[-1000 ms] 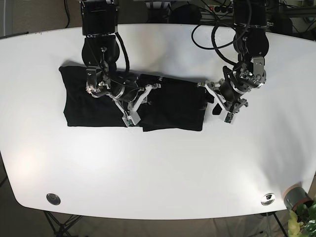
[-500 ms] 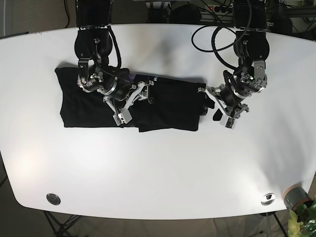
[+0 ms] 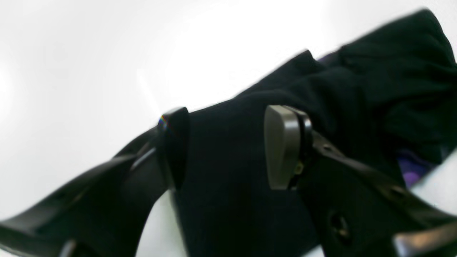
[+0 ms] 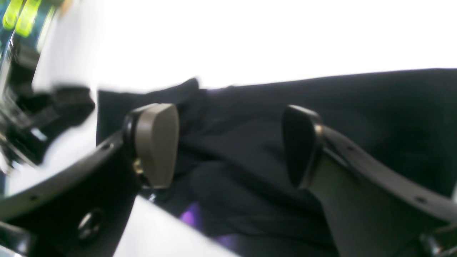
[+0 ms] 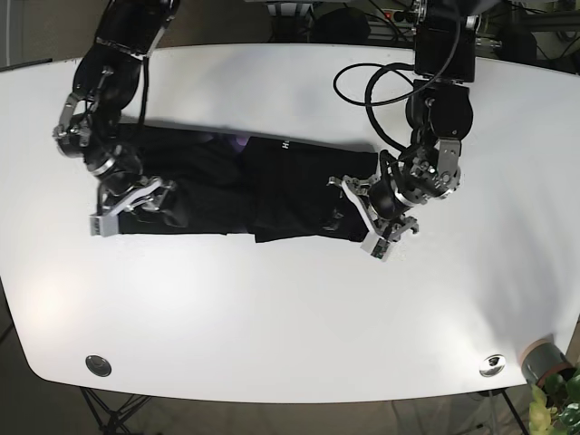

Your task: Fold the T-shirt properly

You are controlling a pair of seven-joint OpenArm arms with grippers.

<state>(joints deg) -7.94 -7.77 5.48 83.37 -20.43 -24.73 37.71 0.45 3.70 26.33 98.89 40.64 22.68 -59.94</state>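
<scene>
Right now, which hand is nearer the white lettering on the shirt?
Left. The left hand sits over the shirt's right end in the base view, fairly near the lettering. The right hand is at the far opposite end, farther away.

Both arms are black, jointed, with silver metal brackets near the wrists. A black cable (image 5: 362, 91) loops beside the left arm (image 5: 439, 109). The left gripper (image 3: 228, 146) and right gripper (image 4: 228, 146) have curved black fingers with screw holes, tipped by rounded grey-brown pads (image 3: 280, 146).
</scene>
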